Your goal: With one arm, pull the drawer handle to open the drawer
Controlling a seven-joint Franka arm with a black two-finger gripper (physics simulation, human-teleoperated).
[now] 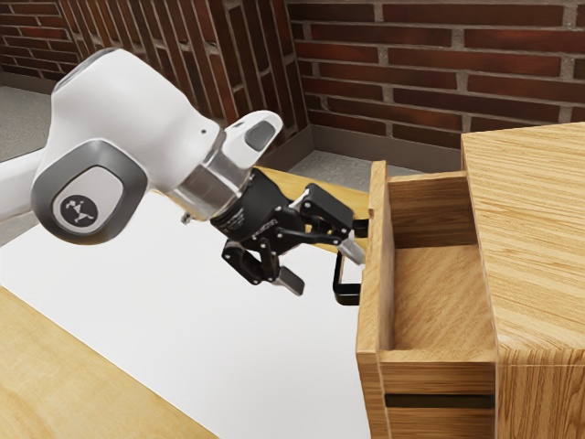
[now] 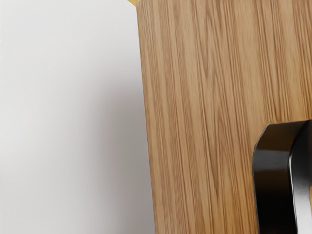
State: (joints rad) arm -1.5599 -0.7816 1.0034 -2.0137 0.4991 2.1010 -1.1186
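The drawer (image 1: 375, 274) is standing well out of the cabinet (image 1: 530, 274) at the exterior view's right, its front facing that view's left and its bare wooden inside showing from above. It is sitting at the top of the cabinet, with a dark slot showing along its near side. The black handle (image 1: 338, 282) is sticking out from the front toward the arm (image 1: 119, 155); its long axis is lying level, running along the front's width, from the wall (image 1: 439, 55) side toward the camera. The arm is reaching in from the exterior view's left over the white bench (image 1: 183, 320). The gripper (image 1: 327, 270) is hanging released just beside the handle, its fingers spread wide: one is lying up by the handle's farther end, the other is pointing down toward the bench, short of the bar. Whether the upper finger is touching the handle, I cannot tell. In the wrist view the front's wood grain (image 2: 209, 117) is lying close under the hand, a rounded corner of the handle (image 2: 278, 185) is standing against it, and the bench (image 2: 68, 122) is showing beyond the front's edge.
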